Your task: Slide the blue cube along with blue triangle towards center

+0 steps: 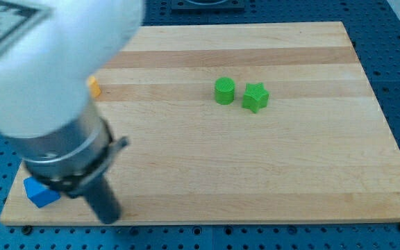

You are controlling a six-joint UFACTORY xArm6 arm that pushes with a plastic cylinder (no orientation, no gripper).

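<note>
A blue block lies at the board's bottom left corner, partly hidden behind my arm; its shape cannot be made out. No second blue block shows; it may be hidden by the arm. My dark rod comes down at the view's bottom left, and my tip sits just right of the blue block, near the board's bottom edge.
A green cylinder and a green star stand side by side above the board's middle. A small orange block peeks out at the left beside my arm. The large white arm body covers the board's top left.
</note>
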